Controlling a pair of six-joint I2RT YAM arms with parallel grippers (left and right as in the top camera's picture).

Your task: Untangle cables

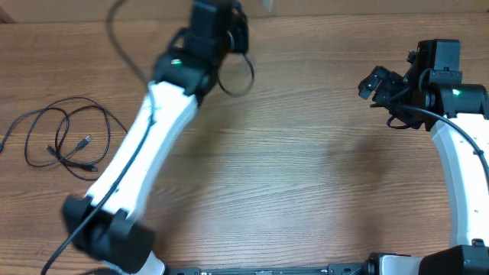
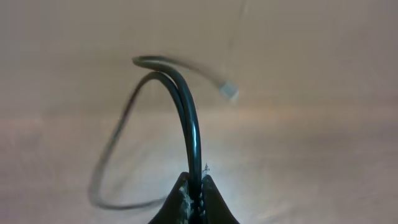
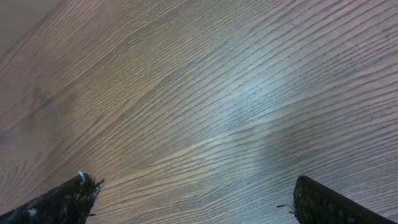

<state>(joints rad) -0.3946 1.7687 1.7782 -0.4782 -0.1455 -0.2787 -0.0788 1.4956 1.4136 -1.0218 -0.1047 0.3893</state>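
Note:
My left gripper [image 1: 229,34] is at the far edge of the table, shut on a black cable [image 2: 189,118] that loops up out of the jaws [image 2: 194,186]; a small pale plug [image 2: 229,91] hangs at its end, blurred. A loop of this cable [image 1: 238,80] hangs beside the gripper in the overhead view. Another thin black cable [image 1: 65,137] lies loosely coiled on the table at the left, with a small plug [image 1: 85,141]. My right gripper [image 1: 376,82] is open and empty above bare wood [image 3: 199,199] at the right.
The wooden table [image 1: 306,176] spans the view. Thick black wires run along both arms, one at the left arm's base [image 1: 72,233] and one on the right arm [image 1: 458,122]. A thin cable strand [image 1: 122,46] trails at the far left.

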